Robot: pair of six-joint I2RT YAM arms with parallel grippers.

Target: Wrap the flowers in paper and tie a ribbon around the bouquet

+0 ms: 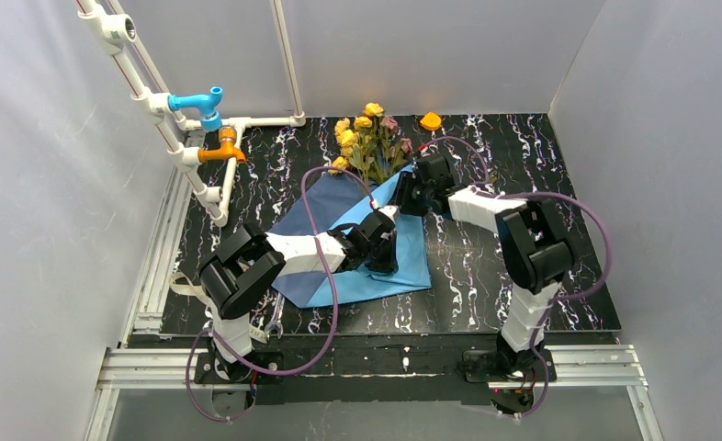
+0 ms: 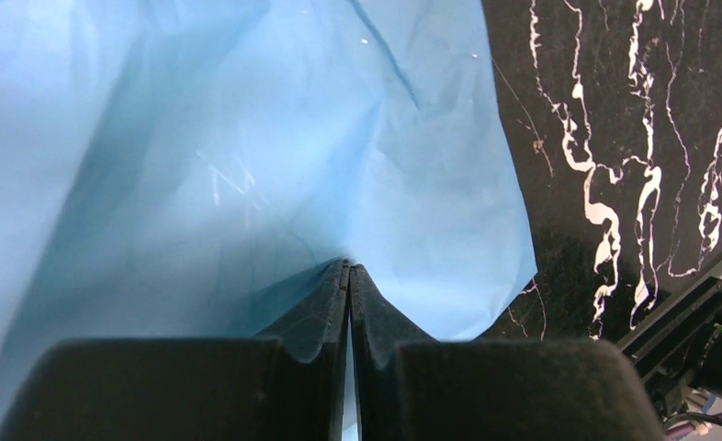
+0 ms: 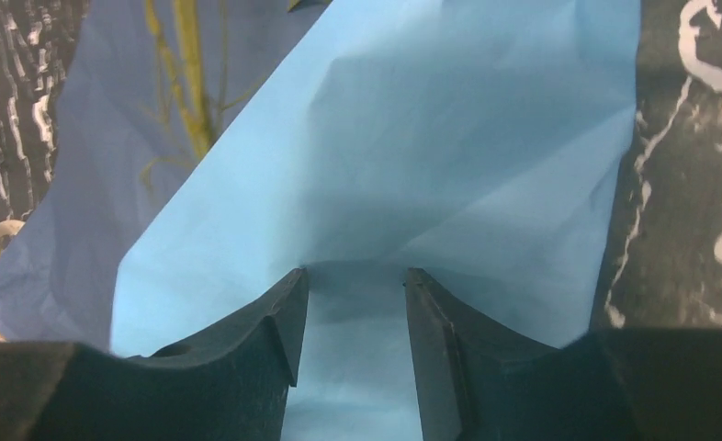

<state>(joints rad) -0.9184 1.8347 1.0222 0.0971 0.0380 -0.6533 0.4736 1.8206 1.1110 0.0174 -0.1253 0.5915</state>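
The paper point(image 1: 403, 266) is a thin light-blue sheet, creased, lying slantwise at the middle of the black marbled surface point(image 1: 523, 276), with one flap folded over so that a paler face lies across a darker one. The flowers point(image 1: 366, 138), yellow with a few dusky pink heads, stick out past its far corner near the back wall, and their thin stems point(image 3: 187, 73) show against the darker layer in the right wrist view. The left tool point(image 2: 349, 266) is clenched on the paper near its near right part, and the sheet rises in a tent to the pinched tips. The right tool point(image 3: 355, 276) stands released at the sheet's far right edge, fingers apart with the pale flap lying in the gap. The sheet's right edge point(image 2: 523, 266) ends on bare marble, and a broad stretch of the surface shows to its right. White pipes point(image 1: 201, 156) crowd the far left corner. A small orange thing point(image 1: 430, 120) sits beside the flower heads at the back.
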